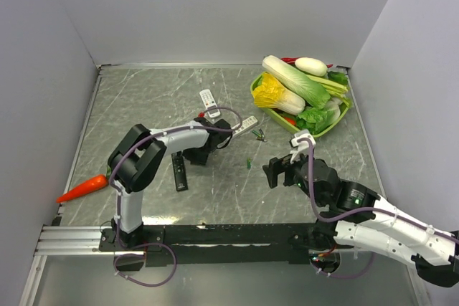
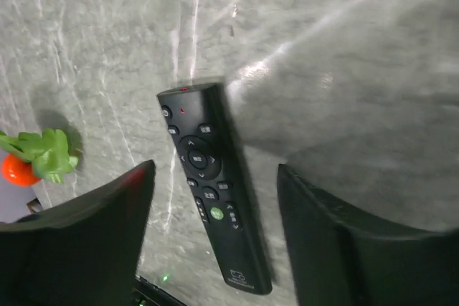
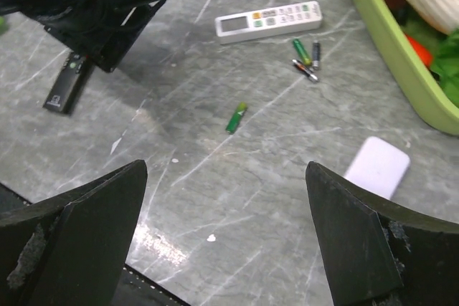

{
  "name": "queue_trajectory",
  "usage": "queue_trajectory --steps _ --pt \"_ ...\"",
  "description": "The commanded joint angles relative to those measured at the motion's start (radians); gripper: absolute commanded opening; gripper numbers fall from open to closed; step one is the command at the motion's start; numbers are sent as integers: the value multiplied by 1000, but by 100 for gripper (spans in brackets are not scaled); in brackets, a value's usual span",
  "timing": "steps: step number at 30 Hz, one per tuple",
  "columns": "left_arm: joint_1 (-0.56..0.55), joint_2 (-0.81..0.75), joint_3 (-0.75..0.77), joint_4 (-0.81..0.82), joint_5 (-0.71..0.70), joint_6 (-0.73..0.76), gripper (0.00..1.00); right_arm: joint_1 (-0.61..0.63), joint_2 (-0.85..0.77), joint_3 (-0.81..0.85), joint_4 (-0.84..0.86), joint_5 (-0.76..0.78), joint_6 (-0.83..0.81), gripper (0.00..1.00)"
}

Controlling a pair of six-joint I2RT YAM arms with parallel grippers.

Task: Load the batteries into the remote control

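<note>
Left of the table's middle, the left gripper [image 2: 215, 173] hangs over a black remote [image 2: 238, 249]. Its two fingers are spread apart, one on each side of the remote, and neither touches it. That remote lies flat on the grey marble table [image 1: 143, 98], buttons up. From it, a carrot [image 1: 82, 188] lies out at 9 o'clock, by the table's left edge. At about 2 o'clock from the left gripper rests a long white remote [image 3: 269, 21], face up, and a second white remote [image 1: 208, 100] sits farther off at 12 o'clock. Three batteries [image 3: 305, 59] lie in a loose bunch on bare table, just beside the long white remote at its 4 o'clock. One more, a green battery [image 3: 237, 117], lies alone near the table's middle, apart from the bunch at about its 7 o'clock. The right gripper [image 3: 226, 165] hovers at 4 o'clock from that lone cell, its fingers wide apart and gripping nothing. A small white rounded piece [image 3: 376, 166] lies on the table near a green tray [image 3: 394, 55] piled with vegetables, which fills the far right corner at 2 o'clock from the table's middle
</note>
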Motion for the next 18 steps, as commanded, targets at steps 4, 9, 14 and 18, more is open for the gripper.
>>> queue_trajectory --steps 4,9,14,18 --pt "-27 -108 30 65 146 -21 92 -8 -95 12 -117 178 72 100" --pt "69 -353 -22 178 268 2 99 -6 -149 42 -229 387 216 100" --pt "339 -672 -212 367 439 5 99 -9 -193 85 -378 489 353 100" --pt "558 -864 -270 401 466 71 99 -9 -249 90 -429 551 418 100"
